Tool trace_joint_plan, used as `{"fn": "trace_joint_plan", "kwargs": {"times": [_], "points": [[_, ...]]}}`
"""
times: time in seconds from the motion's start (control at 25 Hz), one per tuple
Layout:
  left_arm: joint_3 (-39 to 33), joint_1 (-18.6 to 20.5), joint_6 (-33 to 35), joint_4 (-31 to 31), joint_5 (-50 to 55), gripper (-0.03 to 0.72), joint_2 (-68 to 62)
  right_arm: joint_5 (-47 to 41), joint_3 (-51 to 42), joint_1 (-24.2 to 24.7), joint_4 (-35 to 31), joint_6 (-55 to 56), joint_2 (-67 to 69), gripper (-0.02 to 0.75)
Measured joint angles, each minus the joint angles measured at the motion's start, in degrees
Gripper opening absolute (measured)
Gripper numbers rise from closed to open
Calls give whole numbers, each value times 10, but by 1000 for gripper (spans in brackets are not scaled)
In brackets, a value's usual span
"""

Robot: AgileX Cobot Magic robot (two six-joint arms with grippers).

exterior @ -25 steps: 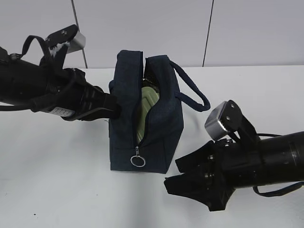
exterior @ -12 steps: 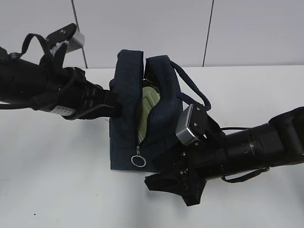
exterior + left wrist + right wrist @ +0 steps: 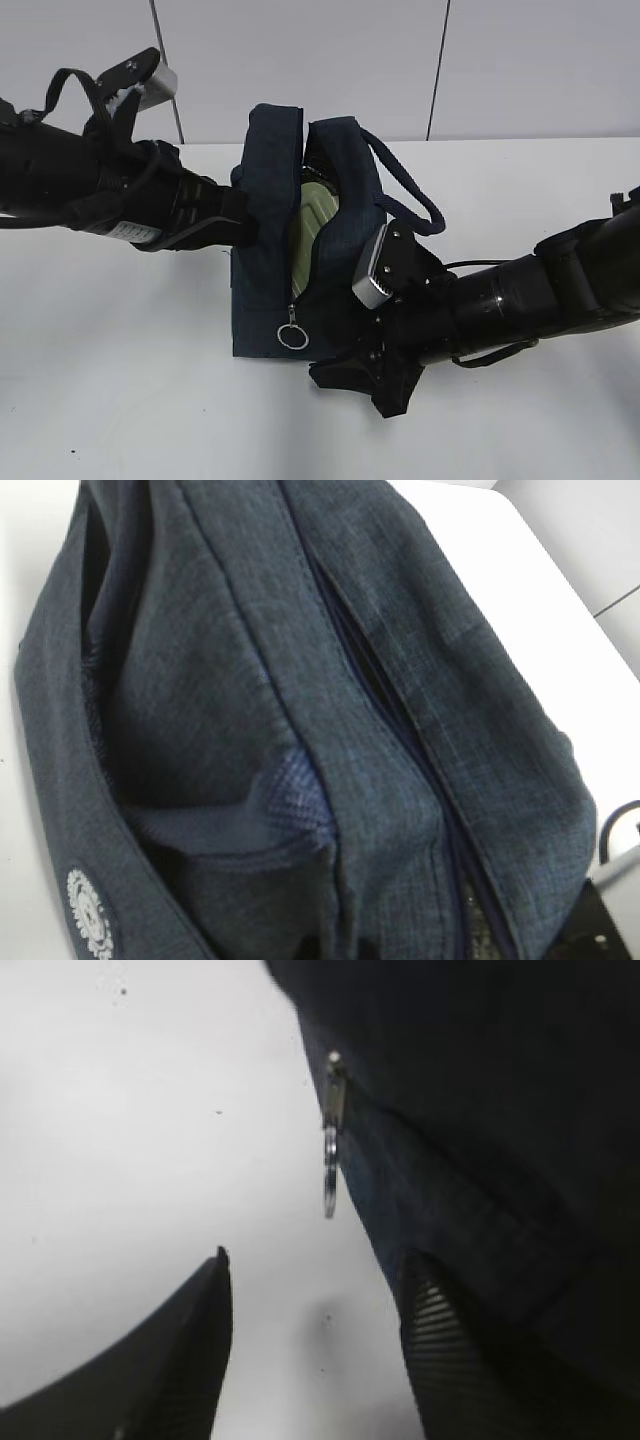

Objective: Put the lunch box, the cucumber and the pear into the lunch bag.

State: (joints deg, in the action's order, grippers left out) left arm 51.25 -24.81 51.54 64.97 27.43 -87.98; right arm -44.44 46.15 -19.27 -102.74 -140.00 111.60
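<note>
**Bag held steady, ring pull next**

From the outside camera, the lunch bag (image 3: 300, 250) stands on the white bench (image 3: 120, 400) with its zipper partly open. The pale green lid of the lunch box (image 3: 312, 222) shows in the gap, so the box is already inside. No cucumber or pear can be seen anywhere. The left gripper (image 3: 240, 228) presses on the bag's left side with its jaws pressed together; it looks like it holds the bag so it will not slide or tip. The right gripper (image 3: 355, 378) sits low at the bag's front right corner, near the silver ring pull (image 3: 291, 338). The bench in front and to the left gives it room to move.

From the left wrist camera, the navy cloth of the bag and its zipper line (image 3: 400, 720) fill most of the picture. The jaws are hidden here.

From the right wrist camera, the jaws are spread apart and hold nothing. The ring pull (image 3: 330, 1172) hangs ahead of them, off the bag's edge. One fingertip (image 3: 440, 1320) is right beside the cloth.
</note>
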Motion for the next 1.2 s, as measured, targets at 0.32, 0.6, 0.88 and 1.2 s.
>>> {"fn": "trace_joint_plan", "kwargs": {"times": [0.32, 0.6, 0.88, 1.2], "points": [[0, 0, 0, 1, 3, -12, 0, 0, 6, 0, 0, -16, 0, 407], [0, 0, 0, 2, 5, -12, 0, -38, 6, -1, 0, -19, 12, 406], [0, 0, 0, 4, 6, -12, 0, -43, 16, -15, 0, -19, 36, 406], [0, 0, 0, 4, 7, -12, 0, -45, 34, -19, 0, -16, 36, 383]]}}
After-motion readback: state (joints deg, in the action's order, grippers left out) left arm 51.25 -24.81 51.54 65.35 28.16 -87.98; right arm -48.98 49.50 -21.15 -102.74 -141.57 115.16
